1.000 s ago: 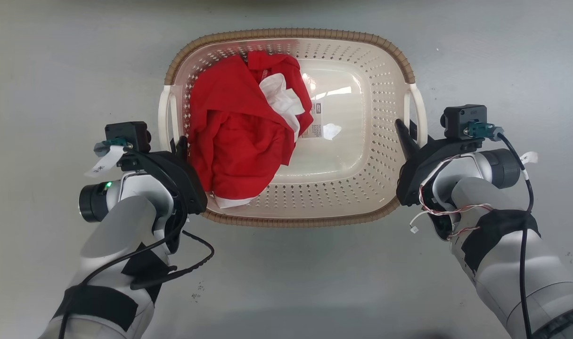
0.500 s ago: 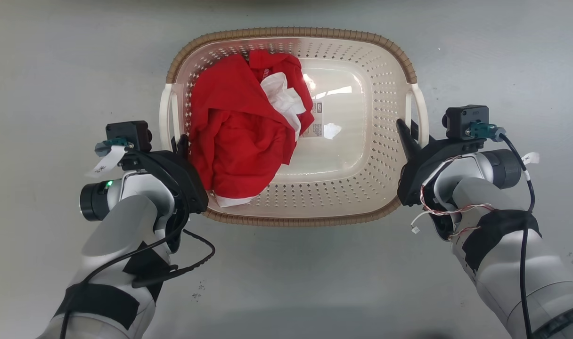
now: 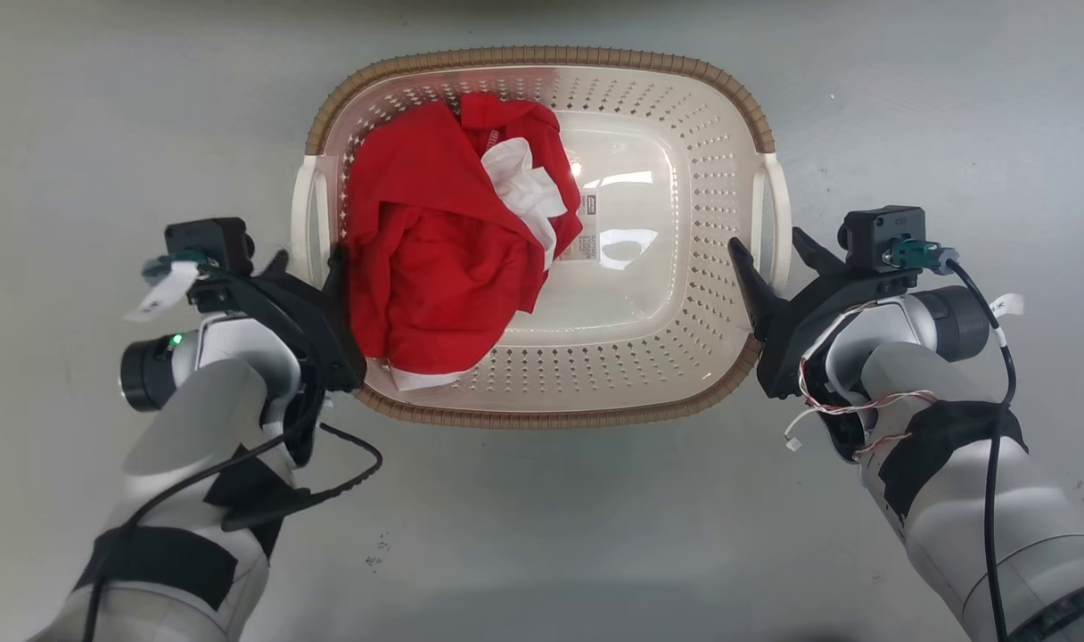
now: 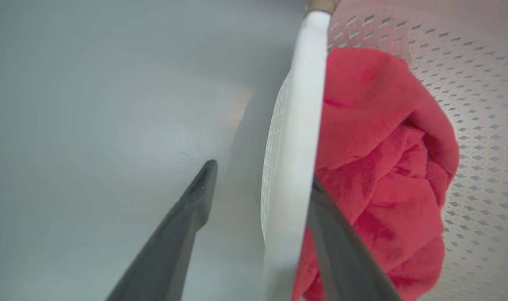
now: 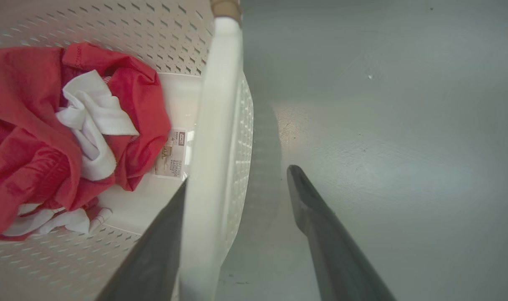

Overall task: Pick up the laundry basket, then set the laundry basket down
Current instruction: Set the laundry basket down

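Between both grippers (image 3: 307,260) (image 3: 767,239), laundry basket (image 3: 613,367)

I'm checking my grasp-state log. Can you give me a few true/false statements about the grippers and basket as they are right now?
Left gripper straddles the basket's left handle. True.
Right gripper is shut on the right handle. False: it is open, with its outer finger clear of the handle.
The basket is empty. False: red and white clothes lie in it.
The clothes lie toward the left gripper's side. True.
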{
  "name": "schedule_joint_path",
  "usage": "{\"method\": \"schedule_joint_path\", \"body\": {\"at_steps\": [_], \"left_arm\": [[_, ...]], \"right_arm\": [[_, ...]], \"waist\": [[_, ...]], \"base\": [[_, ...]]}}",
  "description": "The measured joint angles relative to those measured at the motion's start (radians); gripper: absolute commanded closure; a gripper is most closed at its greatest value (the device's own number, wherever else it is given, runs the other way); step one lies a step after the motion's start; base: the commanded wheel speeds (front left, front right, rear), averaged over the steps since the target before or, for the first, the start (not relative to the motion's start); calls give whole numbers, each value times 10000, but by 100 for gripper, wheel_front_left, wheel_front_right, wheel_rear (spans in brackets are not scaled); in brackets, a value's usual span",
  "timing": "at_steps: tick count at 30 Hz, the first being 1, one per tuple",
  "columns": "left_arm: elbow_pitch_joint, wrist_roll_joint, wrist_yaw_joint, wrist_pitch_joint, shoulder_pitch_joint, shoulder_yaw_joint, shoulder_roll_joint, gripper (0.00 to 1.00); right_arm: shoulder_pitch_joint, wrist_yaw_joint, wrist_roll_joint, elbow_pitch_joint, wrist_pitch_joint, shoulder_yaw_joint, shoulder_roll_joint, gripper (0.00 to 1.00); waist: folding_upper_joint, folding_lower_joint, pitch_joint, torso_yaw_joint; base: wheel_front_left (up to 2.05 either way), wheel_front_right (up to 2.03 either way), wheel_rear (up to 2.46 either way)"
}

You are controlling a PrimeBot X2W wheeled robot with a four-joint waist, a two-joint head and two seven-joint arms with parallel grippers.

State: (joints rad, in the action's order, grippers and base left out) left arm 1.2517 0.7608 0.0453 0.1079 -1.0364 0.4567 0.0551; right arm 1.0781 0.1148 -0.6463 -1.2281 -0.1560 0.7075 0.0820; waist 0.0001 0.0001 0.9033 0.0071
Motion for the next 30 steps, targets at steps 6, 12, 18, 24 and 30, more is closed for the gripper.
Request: {"method": "schedule_joint_path", "body": {"at_steps": [6, 12, 18, 24, 30], "left_arm": [[0, 35, 109, 10, -107, 0, -77, 0], [31, 36, 257, 88, -106, 40, -102, 0], [79, -23, 263, 320, -81, 217, -119, 0], [123, -293, 265, 752, 105, 495, -113, 0], [153, -518, 349, 1083, 519, 746, -94, 0]], "right_arm": [[-1, 61, 0, 105, -4, 119, -21, 0], [-30, 86, -19, 136, -38, 219, -42, 0], [-186, 86, -86, 113, -232, 219, -50, 0], [-523, 86, -353, -6, -550, 48, -52, 0], [-775, 86, -497, -29, -755, -163, 73, 0]], "waist": [[0, 0, -52, 17], [0, 0, -252, 10], [0, 0, -650, 6], [0, 0, -1277, 2], [-1, -1, -2061, -7]], "base": [[0, 0, 0], [0, 0, 0], [0, 0, 0], [0, 0, 0], [0, 0, 0]]}}
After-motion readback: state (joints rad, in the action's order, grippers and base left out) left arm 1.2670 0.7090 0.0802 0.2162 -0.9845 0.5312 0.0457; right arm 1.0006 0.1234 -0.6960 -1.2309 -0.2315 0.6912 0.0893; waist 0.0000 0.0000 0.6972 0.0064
